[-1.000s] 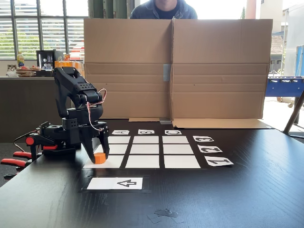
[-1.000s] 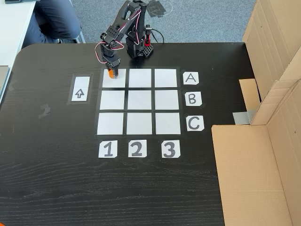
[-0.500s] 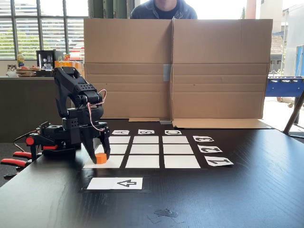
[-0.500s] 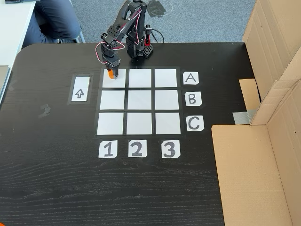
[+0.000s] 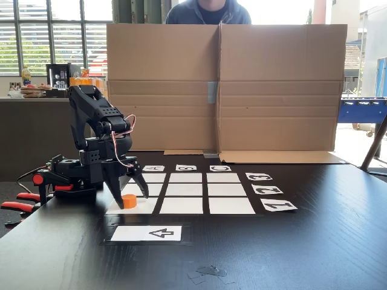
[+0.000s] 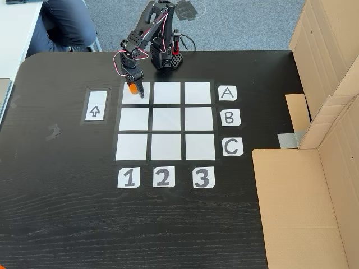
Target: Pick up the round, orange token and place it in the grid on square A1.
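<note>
Black wood-grain table (image 6: 67,224) underneath. Tall brown cardboard screen (image 5: 224,87) upright along the far edge in the low fixed view, seen at the right side (image 6: 314,185) in the high one, with a grey tape strip (image 6: 289,140) at its fold. White card with black arrow (image 5: 148,233) lying flat near the front, just beside the array (image 6: 96,105). Seated person (image 6: 64,25) at the top left corner. Red clamp handles (image 5: 18,205) at the left table edge. Windows with blinds (image 5: 48,33) behind.
</note>
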Available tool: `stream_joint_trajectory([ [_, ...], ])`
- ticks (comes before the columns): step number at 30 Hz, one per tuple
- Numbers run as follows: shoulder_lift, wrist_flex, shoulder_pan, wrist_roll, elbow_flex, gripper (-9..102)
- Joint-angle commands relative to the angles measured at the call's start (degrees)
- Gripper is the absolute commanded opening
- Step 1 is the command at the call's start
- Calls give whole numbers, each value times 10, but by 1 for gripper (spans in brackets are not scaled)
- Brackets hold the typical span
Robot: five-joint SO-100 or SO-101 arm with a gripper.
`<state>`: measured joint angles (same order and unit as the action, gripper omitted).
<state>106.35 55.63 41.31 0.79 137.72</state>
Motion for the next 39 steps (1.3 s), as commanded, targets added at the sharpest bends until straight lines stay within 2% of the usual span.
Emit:
stream_joint_trajectory([
  [1,18,-8,12,0,-11,38],
  [13,54,-8,91,1,-120,40],
  [21,108,0,191,1,-214,40],
  [27,204,4,277,1,-218,40],
  [33,311,37,349,1,-200,39],
  [39,404,110,393,1,-178,30],
])
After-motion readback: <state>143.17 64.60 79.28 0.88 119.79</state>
